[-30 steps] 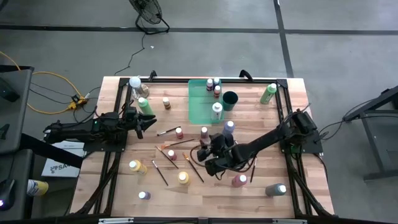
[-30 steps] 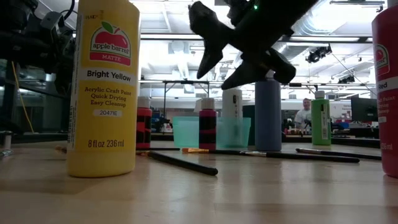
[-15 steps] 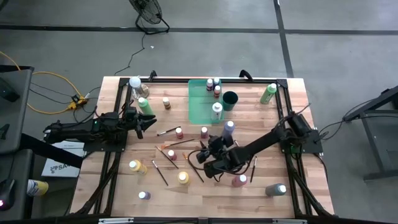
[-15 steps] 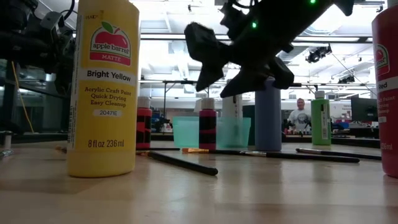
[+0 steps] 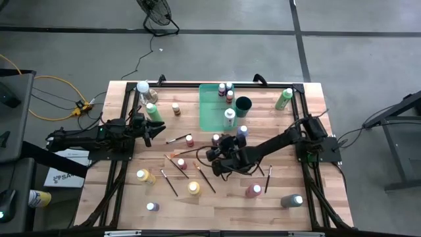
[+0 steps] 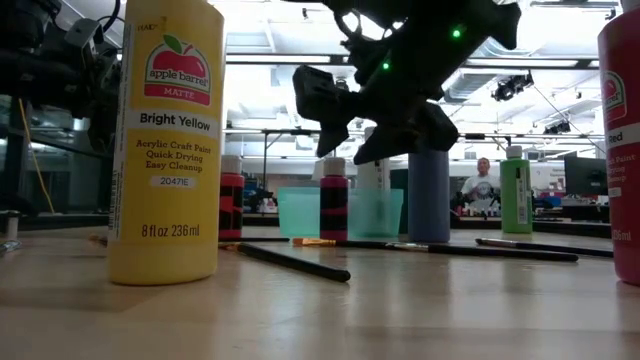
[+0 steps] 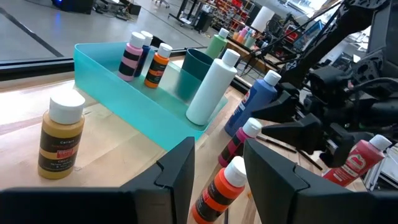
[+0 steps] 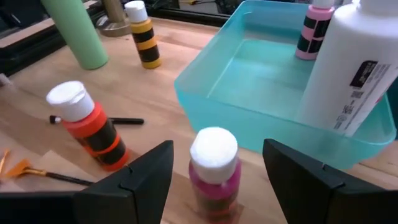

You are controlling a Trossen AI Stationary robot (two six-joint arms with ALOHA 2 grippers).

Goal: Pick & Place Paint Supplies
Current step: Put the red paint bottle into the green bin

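Two dark fingers of the right gripper [image 8: 214, 180] stand spread wide with nothing between them but air, flanking a small pink paint bottle [image 8: 214, 168] that stands upright on the table [image 5: 289, 125], its white cap up and its long axis vertical; in the high view that bottle [image 5: 216, 139] sits near the table's middle, just in front of the teal tray [image 5: 212, 112]. Beside it an orange-red bottle [image 8: 87, 124] also stands upright, with a dark-handled paintbrush [image 8: 118, 121] lying flat behind it, its length running across the boards, and an orange-bristled brush [image 8: 37, 172] flat nearer by. Close behind the pink bottle the tray's wall [image 8: 261, 127] rises, and within it stand a large white bottle [image 8: 348, 68] and a pink-and-black bottle [image 8: 314, 28], so the tray crowds that far side. Beyond, a yellow-and-black bottle [image 8: 143, 34] and a tall green bottle [image 8: 78, 31] stand upright. In the high view more brushes [image 5: 170, 182] lie slanted on the wood amid scattered upright bottles, among them a bright yellow bottle [image 6: 165, 140]. The left gripper [image 5: 148, 131] waits at the table's left edge, its fingers [image 7: 177, 171] parted and empty.
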